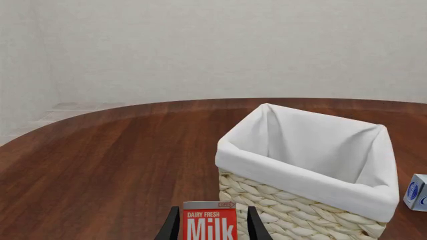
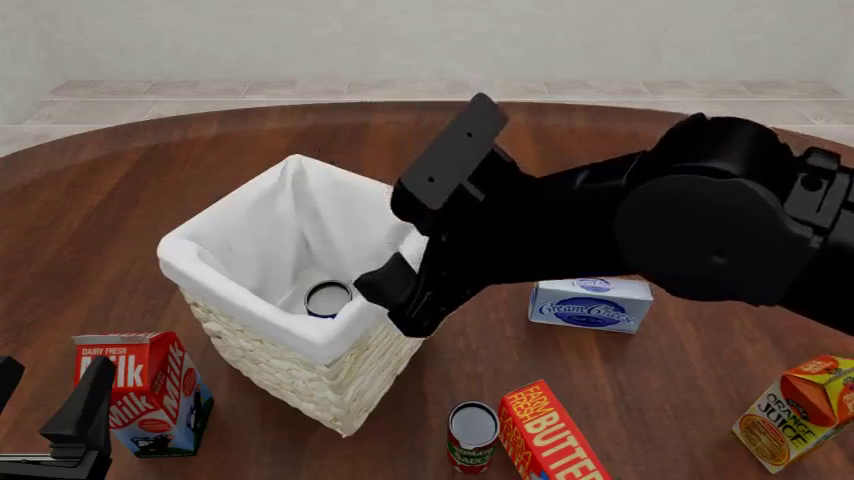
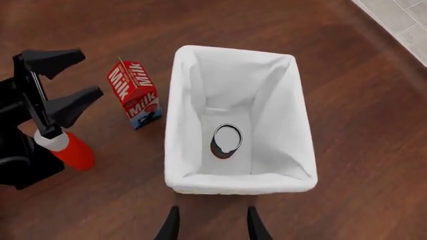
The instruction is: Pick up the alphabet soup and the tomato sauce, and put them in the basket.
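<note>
Left wrist view: the left gripper [image 1: 213,225] shows two dark fingertips spread apart with nothing gripped between them. The milk carton [image 1: 210,221] stands just beyond them, framed in the gap. At about 2 o'clock from the carton stands the basket [image 1: 303,210], its white liner folded over the woven rim; its floor is hidden from here. A blue-and-white box [image 1: 417,192] peeks in at the basket's 3 o'clock, on the wooden table [image 1: 107,160].

Front view: the right arm [image 2: 627,230] reaches in from 3 o'clock and ends over the basket's [image 2: 287,365] near rim; its dark fingers are visible, spread open. Inside the basket, on the floor, lies the alphabet soup [image 2: 326,298], silver top up. The tomato sauce [image 2: 471,436] stands upright on the table at the basket's 5 o'clock, touching or just beside the butter box [image 2: 550,438]. The cream cheese box [image 2: 591,305] lies at the basket's 3 o'clock, the orange juice carton [image 2: 794,410] well off toward 4 o'clock, and the milk carton [image 2: 144,395] at 8 o'clock, near the left gripper [image 2: 54,425].

Right wrist view: the right gripper [image 3: 212,225] hangs above the basket [image 3: 177,125], fingertips parted and empty. The soup can [image 3: 227,140] sits on the liner floor below.
</note>
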